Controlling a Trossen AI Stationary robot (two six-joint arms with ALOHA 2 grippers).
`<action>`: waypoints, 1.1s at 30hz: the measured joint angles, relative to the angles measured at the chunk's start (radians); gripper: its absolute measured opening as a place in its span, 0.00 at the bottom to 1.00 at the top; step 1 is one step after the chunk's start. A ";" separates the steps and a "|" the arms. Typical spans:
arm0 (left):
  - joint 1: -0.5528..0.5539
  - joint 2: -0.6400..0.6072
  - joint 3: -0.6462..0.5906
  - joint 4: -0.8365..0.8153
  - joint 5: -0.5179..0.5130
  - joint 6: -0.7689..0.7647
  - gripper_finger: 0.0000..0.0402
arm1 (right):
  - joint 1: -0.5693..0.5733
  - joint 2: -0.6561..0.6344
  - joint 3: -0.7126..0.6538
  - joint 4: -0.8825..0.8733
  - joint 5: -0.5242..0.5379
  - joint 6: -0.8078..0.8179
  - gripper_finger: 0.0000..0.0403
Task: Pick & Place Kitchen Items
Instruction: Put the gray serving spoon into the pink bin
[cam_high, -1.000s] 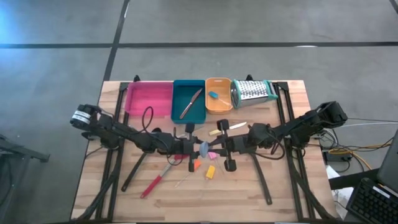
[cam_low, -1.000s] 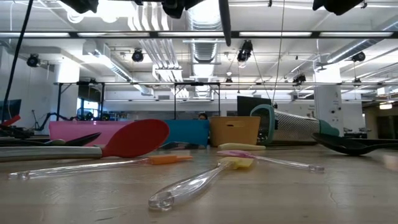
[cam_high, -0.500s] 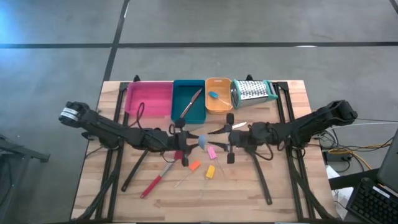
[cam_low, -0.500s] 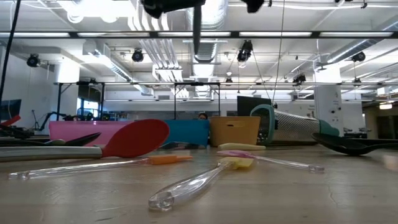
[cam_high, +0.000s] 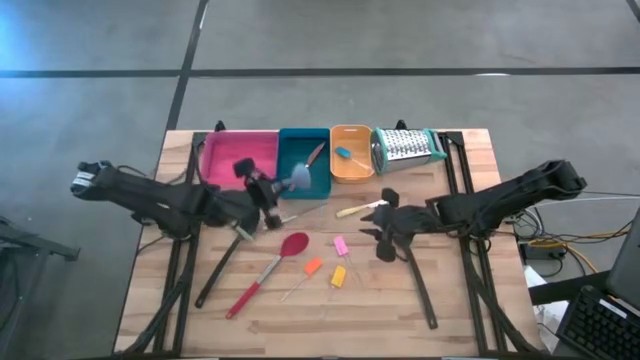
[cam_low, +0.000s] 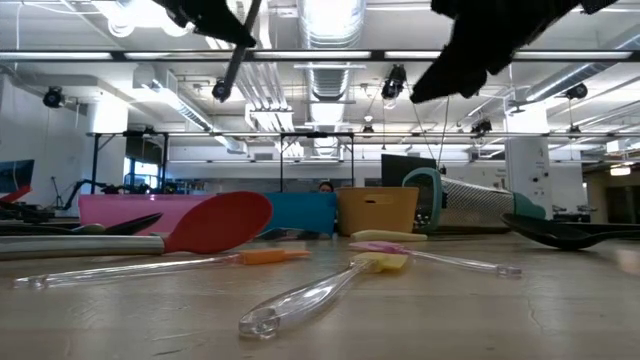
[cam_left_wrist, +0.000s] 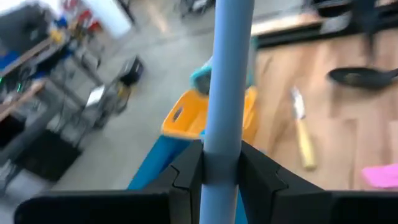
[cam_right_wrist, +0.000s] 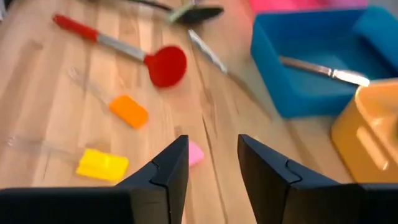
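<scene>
— Spatula (cam_high: 297, 180) up in the left claw (cam_high: 262, 190)?
— Yes, grey-blue one, clamped by its handle (cam_left_wrist: 225, 81), its blade out ahead of the claw over the teal tray (cam_high: 303, 163), where 1 knife (cam_high: 312, 155) lies.
— And the right claw (cam_high: 385, 232)?
— Fingers (cam_right_wrist: 166, 171) apart, holding nothing, above the bench (cam_high: 450, 300). Pink piece (cam_high: 340, 245), orange piece (cam_high: 313, 267) and yellow piece (cam_high: 338, 276) lie just beyond it, red spoon (cam_high: 268, 270) farther.

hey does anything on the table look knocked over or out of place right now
Yes. The box grater lies on its side at the table's back edge, right of the orange tray. The red spoon and several small pieces lie loose mid-table, outside the trays. The left gripper holds the grey-blue spatula beside the teal tray.
</scene>
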 joint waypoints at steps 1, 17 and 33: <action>0.023 -0.007 0.023 -0.060 0.001 -0.028 0.19 | 0.000 0.003 -0.008 -0.004 0.000 0.011 0.31; 0.518 0.042 0.147 -0.547 0.007 0.059 0.19 | -0.001 0.027 -0.025 0.002 0.025 0.021 0.23; 0.786 0.201 -0.002 -0.595 0.119 0.097 0.19 | 0.000 0.027 -0.045 0.009 0.025 0.021 0.17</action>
